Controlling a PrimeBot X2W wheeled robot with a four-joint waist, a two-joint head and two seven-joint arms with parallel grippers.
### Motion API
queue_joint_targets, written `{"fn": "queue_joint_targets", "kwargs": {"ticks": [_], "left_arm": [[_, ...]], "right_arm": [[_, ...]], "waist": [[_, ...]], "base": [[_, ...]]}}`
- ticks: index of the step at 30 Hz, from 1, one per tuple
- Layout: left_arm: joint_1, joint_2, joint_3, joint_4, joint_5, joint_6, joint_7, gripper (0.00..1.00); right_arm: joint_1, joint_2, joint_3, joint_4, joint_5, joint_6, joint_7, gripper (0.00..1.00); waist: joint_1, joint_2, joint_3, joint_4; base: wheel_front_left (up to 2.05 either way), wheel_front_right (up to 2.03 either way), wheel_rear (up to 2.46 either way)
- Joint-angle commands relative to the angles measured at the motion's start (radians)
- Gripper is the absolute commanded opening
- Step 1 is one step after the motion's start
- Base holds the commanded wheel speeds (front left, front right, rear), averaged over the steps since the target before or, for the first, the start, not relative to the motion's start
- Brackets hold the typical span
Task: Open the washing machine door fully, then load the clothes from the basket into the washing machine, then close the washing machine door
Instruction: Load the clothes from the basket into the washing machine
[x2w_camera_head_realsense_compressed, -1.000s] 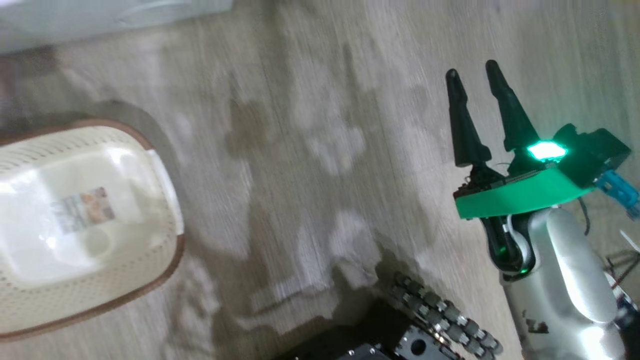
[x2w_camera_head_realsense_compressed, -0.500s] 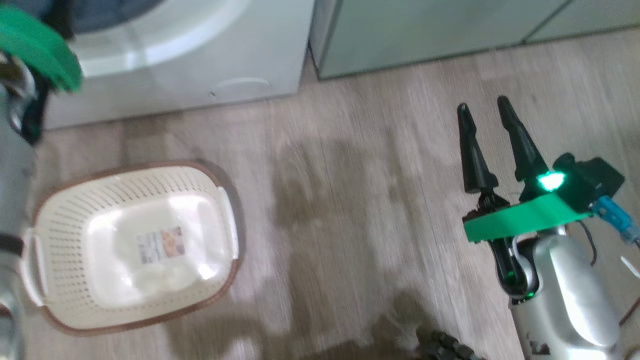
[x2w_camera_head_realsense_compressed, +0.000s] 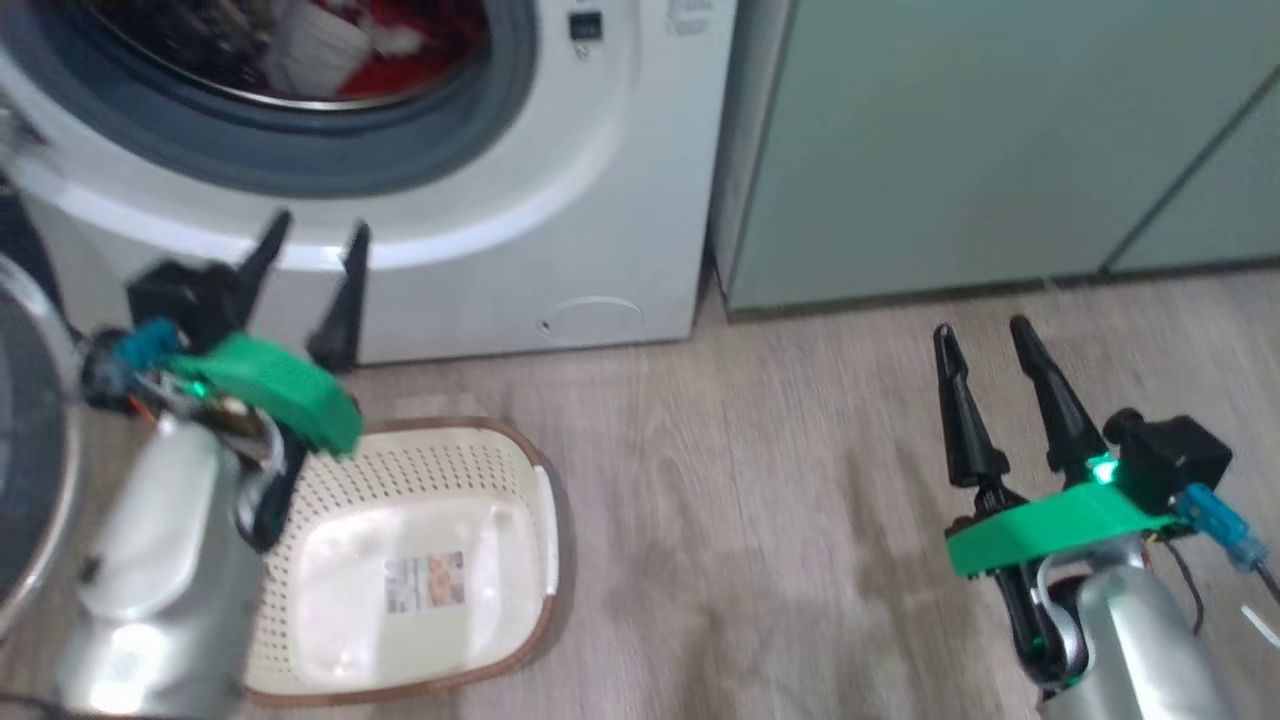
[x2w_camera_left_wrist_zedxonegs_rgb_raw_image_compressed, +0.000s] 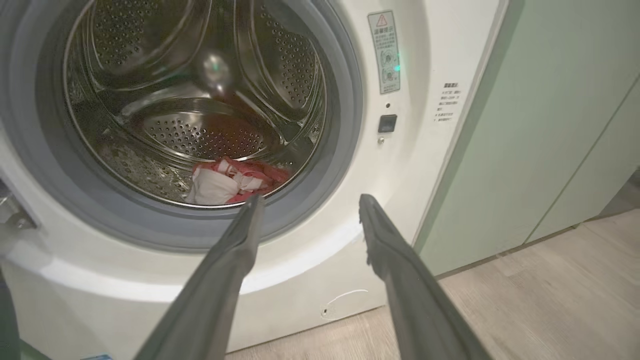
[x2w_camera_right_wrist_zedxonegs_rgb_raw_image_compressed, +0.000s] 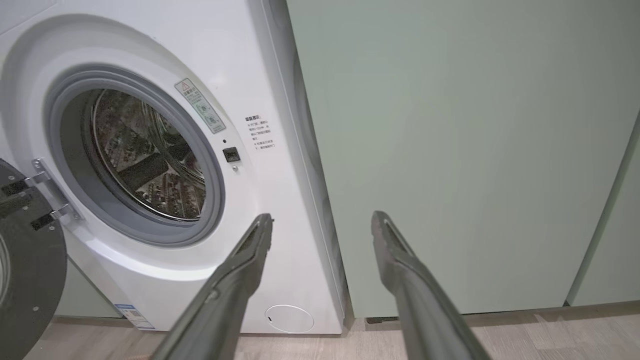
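The left gripper (x2w_camera_head_realsense_compressed: 320, 222) has its two long dark fingers spread wide, with nothing between them. It hangs above the left side of the cream-white plastic basket with little holes and a brown rim (x2w_camera_head_realsense_compressed: 470, 462). The right gripper (x2w_camera_head_realsense_compressed: 980, 328) is wide open too and holds nothing. It is over the pale wooden floor (x2w_camera_head_realsense_compressed: 750, 500), well to the right of the basket. The basket sits on the floor just in front of the big white washing machine (x2w_camera_head_realsense_compressed: 600, 180), and a paper label (x2w_camera_head_realsense_compressed: 425, 583) lies on its bottom. The round black washing machine door (x2w_camera_right_wrist_zedxonegs_rgb_raw_image_compressed: 30, 260) stands swung open on the left, on its metal hinge (x2w_camera_right_wrist_zedxonegs_rgb_raw_image_compressed: 47, 192). The red and white clothes (x2w_camera_left_wrist_zedxonegs_rgb_raw_image_compressed: 235, 180) lie low in the shiny steel drum (x2w_camera_left_wrist_zedxonegs_rgb_raw_image_compressed: 200, 130), behind the grey rubber ring (x2w_camera_left_wrist_zedxonegs_rgb_raw_image_compressed: 345, 125). Pale green cabinets (x2w_camera_head_realsense_compressed: 950, 150) stand right beside the machine.
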Motion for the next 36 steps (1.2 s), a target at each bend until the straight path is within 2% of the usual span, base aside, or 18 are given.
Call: {"fn": "queue_joint_targets", "kwargs": {"ticks": [1,6,11,22,36], "left_arm": [[0.023,0.005,0.053,-0.069,0.02,0.01,-0.009,1.0],[0.164,-0.052,0.105,-0.167,0.058,0.038,-0.009,1.0],[0.263,-0.087,0.142,-0.248,0.093,0.055,-0.009,1.0],[0.446,-0.183,0.214,-0.4,0.155,0.066,-0.009,1.0],[0.499,-0.206,0.221,-0.449,0.229,0.085,-0.01,1.0]], "right_arm": [[0.006,-0.009,0.019,-0.026,-0.008,0.0,-0.006,1.0],[0.036,-0.009,0.013,-0.021,-0.009,0.0,-0.006,1.0],[0.051,-0.009,0.012,-0.027,-0.01,0.0,-0.006,1.0],[0.097,-0.009,-0.005,-0.044,-0.006,0.0,-0.006,1.0],[0.084,-0.009,0.004,-0.044,0.011,0.0,-0.006,1.0]], "waist": [[0.0002,-0.0001,-0.068,0.047],[0.0002,-0.0001,-0.125,0.066],[0.0002,-0.0001,-0.143,0.074],[0.0002,-0.0001,-0.157,0.105],[0.0002,-0.0001,-0.164,0.096]], "base": [[0.0,0.0,0.0],[0.0,0.0,0.0],[0.0,0.0,0.0],[0.0,0.0,0.0],[0.0,0.0,0.0]]}}
